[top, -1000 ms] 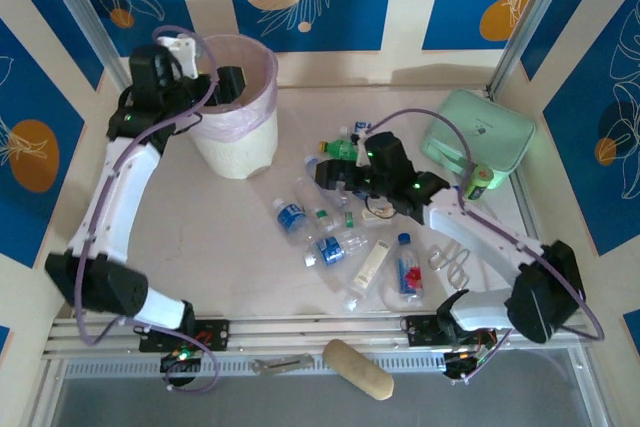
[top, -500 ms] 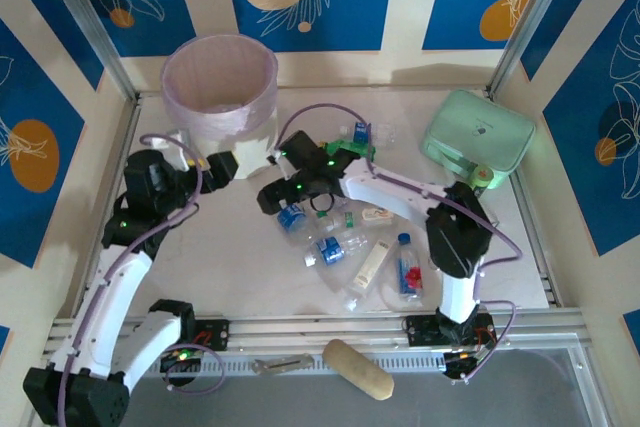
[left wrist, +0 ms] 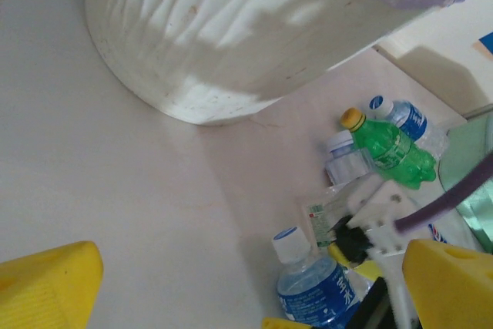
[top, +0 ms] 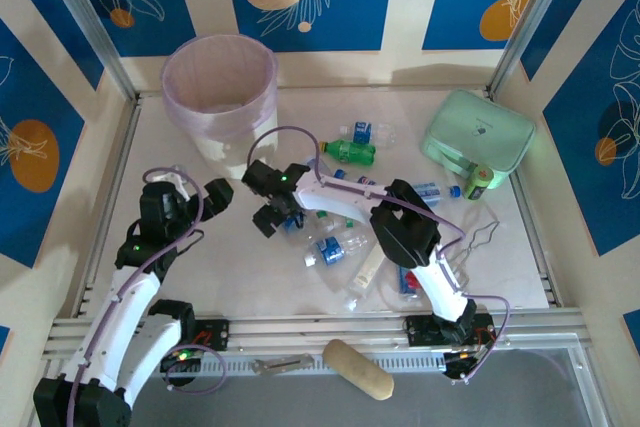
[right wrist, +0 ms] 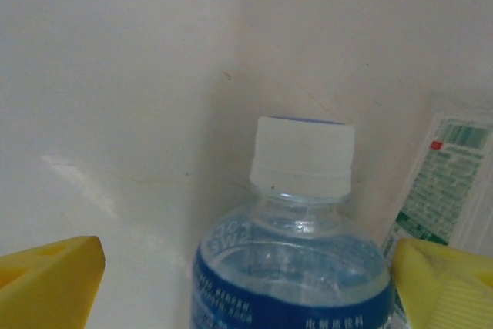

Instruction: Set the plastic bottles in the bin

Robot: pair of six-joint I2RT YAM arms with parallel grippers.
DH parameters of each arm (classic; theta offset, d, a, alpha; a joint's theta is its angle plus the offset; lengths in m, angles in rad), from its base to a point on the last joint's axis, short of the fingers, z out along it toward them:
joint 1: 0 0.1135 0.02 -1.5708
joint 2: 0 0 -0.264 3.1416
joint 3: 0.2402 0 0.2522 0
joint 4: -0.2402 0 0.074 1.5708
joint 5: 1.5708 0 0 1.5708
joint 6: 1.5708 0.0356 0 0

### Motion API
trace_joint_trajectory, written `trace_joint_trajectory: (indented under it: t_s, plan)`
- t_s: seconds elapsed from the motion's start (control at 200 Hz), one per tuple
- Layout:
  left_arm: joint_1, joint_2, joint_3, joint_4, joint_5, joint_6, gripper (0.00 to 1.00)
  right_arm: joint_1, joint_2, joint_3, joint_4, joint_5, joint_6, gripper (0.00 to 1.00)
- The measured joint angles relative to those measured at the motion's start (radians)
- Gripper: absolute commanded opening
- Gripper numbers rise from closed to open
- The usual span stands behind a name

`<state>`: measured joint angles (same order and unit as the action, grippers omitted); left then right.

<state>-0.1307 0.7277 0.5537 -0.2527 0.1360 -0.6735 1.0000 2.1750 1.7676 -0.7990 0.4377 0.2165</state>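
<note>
The bin (top: 220, 77) stands at the back left, its ribbed white wall (left wrist: 231, 28) close in the left wrist view. Several plastic bottles lie mid-table, among them a green one (top: 350, 152) (left wrist: 389, 148). My right gripper (top: 272, 202) (right wrist: 246, 290) is open and low over a clear blue-labelled bottle (right wrist: 289, 267) (left wrist: 316, 287). Its yellow fingers (right wrist: 50, 279) stand on either side of the bottle, apart from it. My left gripper (top: 215, 197) (left wrist: 246, 290) is open and empty, in front of the bin and left of that bottle.
A mint-green pouch (top: 478, 137) sits at the back right with a small green bottle (top: 480, 179) beside it. A bent wire (top: 480, 237) lies right of the pile. A tan oblong object (top: 358, 367) rests on the front rail.
The left arm came down from the bin's rim to well above the table in front of it. The right arm swung left across the pile and lowered over the blue-labelled bottle.
</note>
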Motion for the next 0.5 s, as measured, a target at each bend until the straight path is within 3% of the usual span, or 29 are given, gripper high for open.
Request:
trace_joint_trajectory:
  t_s: [0.5]
  plan:
    - [0.0, 0.002, -0.013, 0.037, 0.0, -0.037, 0.99, 0.013, 0.035, 0.028, -0.027, 0.082, -0.015, 0.82]
